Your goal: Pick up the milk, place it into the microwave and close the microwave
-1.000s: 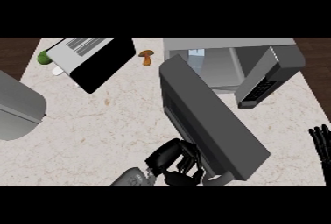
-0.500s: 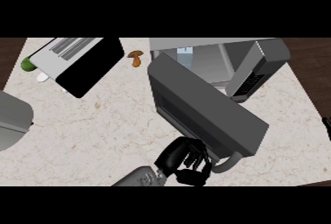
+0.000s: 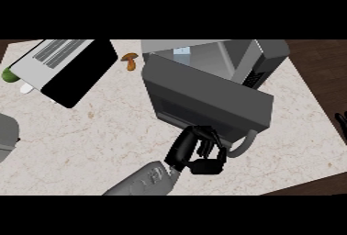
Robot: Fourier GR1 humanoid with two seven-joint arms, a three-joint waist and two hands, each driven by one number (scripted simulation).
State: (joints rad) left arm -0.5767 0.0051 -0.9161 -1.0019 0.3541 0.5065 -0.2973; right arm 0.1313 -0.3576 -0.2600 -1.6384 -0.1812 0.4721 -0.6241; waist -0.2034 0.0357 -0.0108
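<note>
While the door [image 3: 203, 98] of the microwave [image 3: 267, 53] stands part-way open, the milk [image 3: 181, 52] shows as a small pale carton, upright inside the cavity and towards its left as I see it. The left hand [image 3: 195, 153] lies against the door's outer face near the free edge, just beside the handle [image 3: 245, 146]. Its fingers are curled and hold nothing. The right hand [image 3: 341, 120] shows only as a dark sliver at the view's right edge, and I cannot tell its state. I judge the carton light, stiff enough to stand, smooth-walled and easily tipped, so it is best taken round its sides at mid-height if it needs moving. The door I judge rigid and free on its hinge, so a push near the handle should swing it shut.
</note>
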